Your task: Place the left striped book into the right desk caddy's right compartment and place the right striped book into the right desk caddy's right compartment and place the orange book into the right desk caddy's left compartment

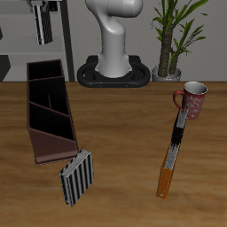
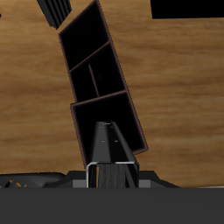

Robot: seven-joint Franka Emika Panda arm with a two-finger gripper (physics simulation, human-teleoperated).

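Note:
High above the table, my gripper [image 1: 42,35] is shut on a thin book held edge-on, its white-and-black stripes marking it as the left striped book [image 1: 41,21]. The wrist view shows its dark edge [image 2: 112,149] between my fingers, over one end of the right desk caddy [image 2: 94,74]. This caddy [image 1: 50,105] is a long maroon tray with dividers and looks empty. The duller right striped book [image 1: 77,176] leans beside the caddy's front end, and its corner [image 2: 57,10] also shows in the wrist view. Near the table's front edge lies the orange book [image 1: 166,180].
A narrow black book [image 1: 177,133] with white marks lies end to end with the orange book. A red mug [image 1: 192,99] stands just behind it. The robot base [image 1: 115,58] and a potted plant [image 1: 177,35] are at the back.

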